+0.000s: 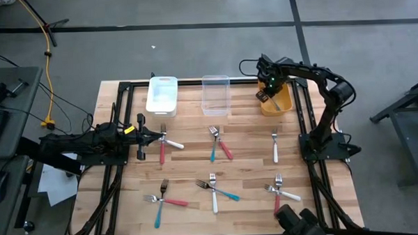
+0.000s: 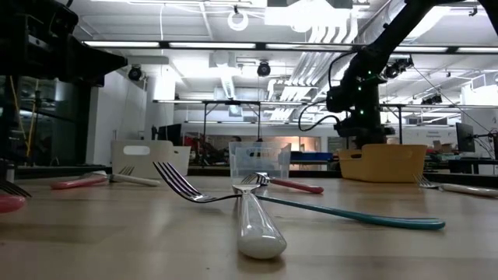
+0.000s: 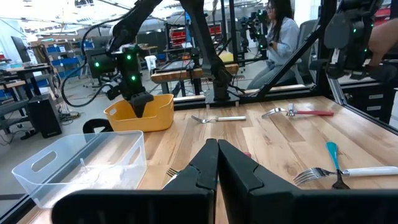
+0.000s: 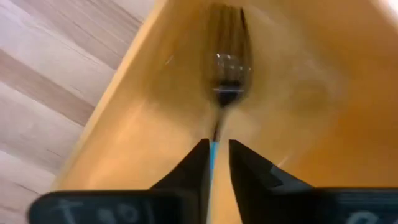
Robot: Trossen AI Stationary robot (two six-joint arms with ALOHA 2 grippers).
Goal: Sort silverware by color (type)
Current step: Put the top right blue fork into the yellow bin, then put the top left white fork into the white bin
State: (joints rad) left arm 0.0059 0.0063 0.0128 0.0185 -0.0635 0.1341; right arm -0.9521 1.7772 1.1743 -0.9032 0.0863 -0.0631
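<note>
My right gripper [image 1: 269, 94] is over the orange bin [image 1: 286, 104] at the table's far right, opening around a teal-handled fork [image 4: 226, 68] whose metal head points down into the bin. It also shows in the low view [image 2: 362, 124] above that bin [image 2: 381, 162]. My left gripper [image 1: 152, 138] is shut, raised at the table's left, above a crossed red fork [image 1: 161, 154] and white fork [image 1: 175, 144]. It does not touch them. Its fingers [image 3: 217, 155] meet in the left wrist view, with fork tines [image 3: 172, 172] beside them. My right gripper has the fork's slim teal handle [image 4: 212, 149] between its two parted fingers. The fingers come from above, pointing down into the orange bin. The fork runs on past the fingertips, head [image 4: 227, 81] lowest, between the bin's walls. Whether the head touches the bin's floor I cannot tell.
A white bin [image 1: 161, 95] and a clear bin [image 1: 215, 94] stand at the far edge, left of the orange one. Fork pairs lie at the middle [image 1: 219, 148], near left [image 1: 163, 201], near middle [image 1: 215, 190] and near right [image 1: 281, 194]. A lone white fork [image 1: 275, 149] lies right.
</note>
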